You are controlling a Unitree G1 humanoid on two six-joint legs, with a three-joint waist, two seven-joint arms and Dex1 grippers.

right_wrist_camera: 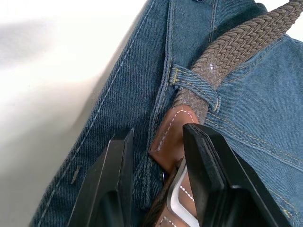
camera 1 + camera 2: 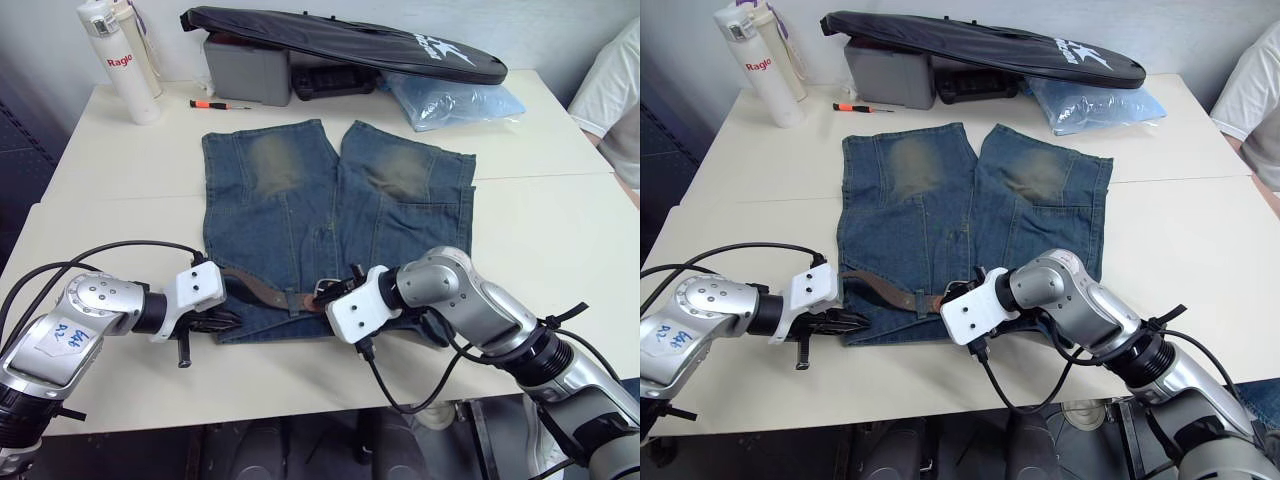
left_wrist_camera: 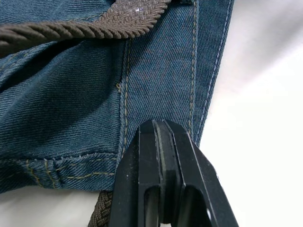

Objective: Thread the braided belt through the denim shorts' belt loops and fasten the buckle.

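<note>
The shorts [image 2: 335, 225] lie flat at centre frame on the table [image 2: 560, 230], legs toward the top of the frame and waistband toward the bottom, which puts the loops within reach of both arms.

The belt [image 2: 262, 291] lies along the waistband at lower centre. In the right wrist view its woven section passes under a loop [image 1: 196, 85], and the brown leather end sits just beyond that loop, beside the buckle [image 1: 180, 201].

The left gripper [image 2: 222, 320] is at the lower left corner of the waistband. Its fingers [image 3: 158, 179] are pressed together over the denim edge, with a short length of braid showing beside them. Whether they actually pinch cloth or braid cannot be told. Judgement: this hold pins the waistband so it does not slide while the other end is worked.

The right gripper [image 1: 156, 179] is at lower centre, at the front of the waistband. Its fingers [image 1: 208, 170] stand apart, straddling the leather end and buckle, clamped on nothing.

Judgement: threading is at least partly done; how many loops are filled cannot be told. Fastening is the step in hand, and the right gripper is placed to close on the leather end.

Along the top of the frame lie a black bag [image 2: 340, 40], a white bottle [image 2: 120, 60] and a screwdriver [image 2: 218, 104], all well apart from the work.
</note>
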